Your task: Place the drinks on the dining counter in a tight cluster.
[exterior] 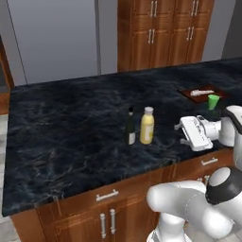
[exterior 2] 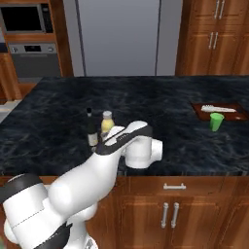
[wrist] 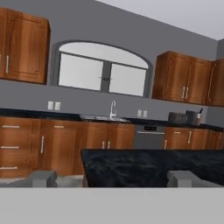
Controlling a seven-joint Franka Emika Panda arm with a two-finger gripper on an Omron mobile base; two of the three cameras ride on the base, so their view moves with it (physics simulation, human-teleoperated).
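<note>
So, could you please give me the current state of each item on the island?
Slim dark wine bottle: upright, beside the juice bottle.
Yellow juice bottle with whitish cap: upright, capped.
Small green cup: upright by the brown board.
Gripper: fingers open, holding nothing.

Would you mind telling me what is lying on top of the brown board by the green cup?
On the brown board lies a pale, elongated object; too small to identify. The green cup hides the board's near edge.
</note>
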